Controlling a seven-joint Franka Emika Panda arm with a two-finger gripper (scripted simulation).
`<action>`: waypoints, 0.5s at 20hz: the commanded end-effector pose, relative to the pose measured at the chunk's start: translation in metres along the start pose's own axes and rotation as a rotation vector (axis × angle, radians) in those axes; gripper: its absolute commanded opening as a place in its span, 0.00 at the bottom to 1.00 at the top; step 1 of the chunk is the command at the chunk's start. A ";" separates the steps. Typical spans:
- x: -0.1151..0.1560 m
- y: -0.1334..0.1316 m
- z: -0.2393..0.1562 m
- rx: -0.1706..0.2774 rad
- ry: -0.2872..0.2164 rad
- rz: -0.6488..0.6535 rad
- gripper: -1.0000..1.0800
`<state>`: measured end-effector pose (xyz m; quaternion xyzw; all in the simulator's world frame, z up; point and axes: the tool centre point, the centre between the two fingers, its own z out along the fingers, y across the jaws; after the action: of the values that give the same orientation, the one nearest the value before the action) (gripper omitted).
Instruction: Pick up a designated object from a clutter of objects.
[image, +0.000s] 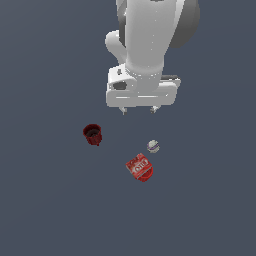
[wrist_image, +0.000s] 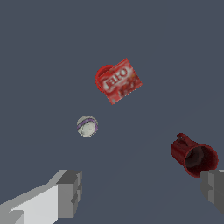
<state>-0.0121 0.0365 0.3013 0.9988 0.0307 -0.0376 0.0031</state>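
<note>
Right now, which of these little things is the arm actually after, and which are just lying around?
For the job:
- red box, the one to pick up
- tool, open, above the items, holding nothing

Just lying about:
- dark red cup
- bright red cup, mostly hidden behind the box
- ball

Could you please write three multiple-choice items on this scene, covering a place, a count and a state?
1. What lies beside the flat red lettered box?
A. dark red cup
B. small grey-white ball
C. the hand

2. How many items lie on the dark grey surface?
A. two
B. four
C. six

3. The hand is:
A. open, empty, above the items
B. shut on the ball
C. holding the box

Answers: 1 B, the small grey-white ball is nearest. 2 B, box, ball, dark red cup and bright red cup behind the box. 3 A, the fingers stand apart.
</note>
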 end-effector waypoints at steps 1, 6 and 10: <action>0.000 0.001 0.000 0.000 0.000 0.004 0.96; 0.005 0.001 0.004 0.002 0.003 0.036 0.96; 0.012 0.000 0.011 0.004 0.006 0.084 0.96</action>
<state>-0.0037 0.0364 0.2927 0.9994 -0.0017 -0.0349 0.0025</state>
